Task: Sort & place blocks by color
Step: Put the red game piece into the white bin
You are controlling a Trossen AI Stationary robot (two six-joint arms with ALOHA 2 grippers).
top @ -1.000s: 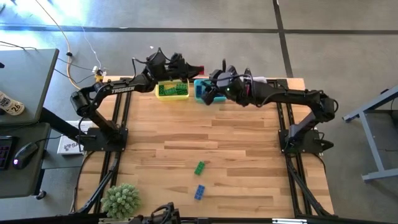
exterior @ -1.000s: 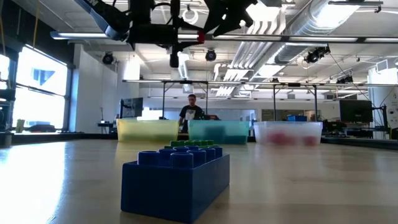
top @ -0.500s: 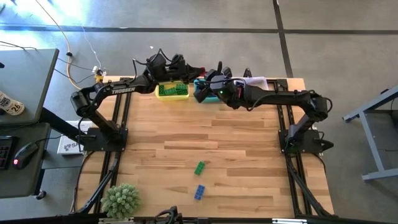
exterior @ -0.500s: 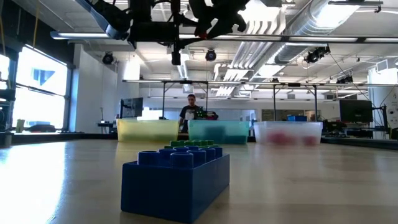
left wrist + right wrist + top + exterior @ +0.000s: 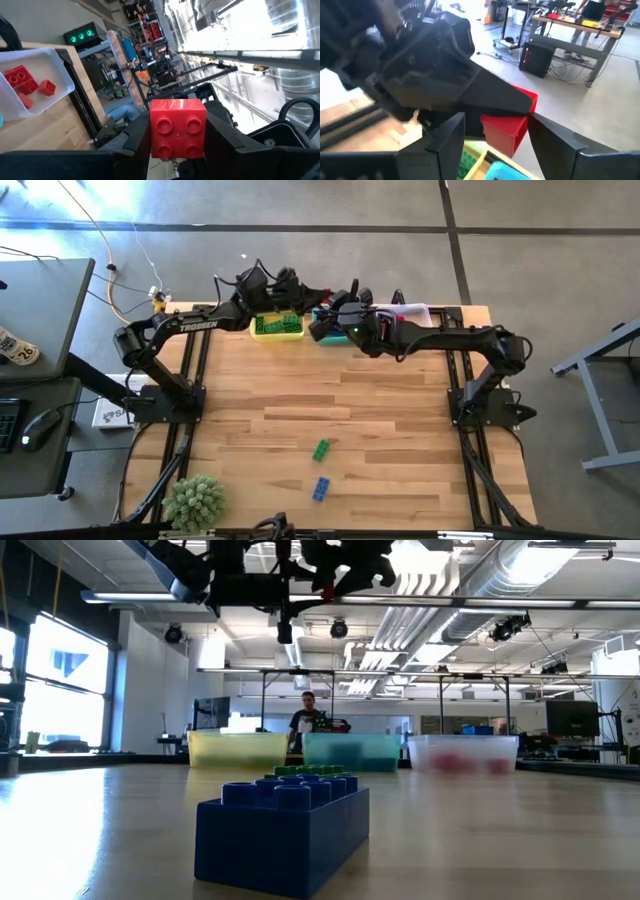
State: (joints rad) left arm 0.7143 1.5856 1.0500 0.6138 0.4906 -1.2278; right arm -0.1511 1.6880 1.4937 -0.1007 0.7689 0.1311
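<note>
My left gripper [image 5: 177,127] is shut on a red brick [image 5: 177,125], high above the bins at the table's far edge [image 5: 318,293]. My right gripper [image 5: 497,147] is open, with one finger on either side of the same red brick [image 5: 507,125]. A green brick [image 5: 321,449] and a blue brick [image 5: 320,489] lie flat on the table near its near edge. In the low view the blue brick [image 5: 282,830] stands in front of the green one [image 5: 300,771]. My left gripper pinches the red brick's two opposite side walls [image 5: 154,132] between its two fingers, the studded face toward the wrist. The fingers come about level from the table's left. The brick is lifted clear, above the bins. My right gripper: I cannot tell whether its fingers [image 5: 447,142] touch the brick.
A yellow bin [image 5: 277,325] holding green bricks, a teal bin [image 5: 322,315] and a clear bin [image 5: 57,75] holding red bricks stand in a row along the far edge. A small green plant [image 5: 194,500] stands at the near left corner.
My right gripper has moved slightly toward the table's left edge, beside my left gripper, and its fingers flank the red brick.
</note>
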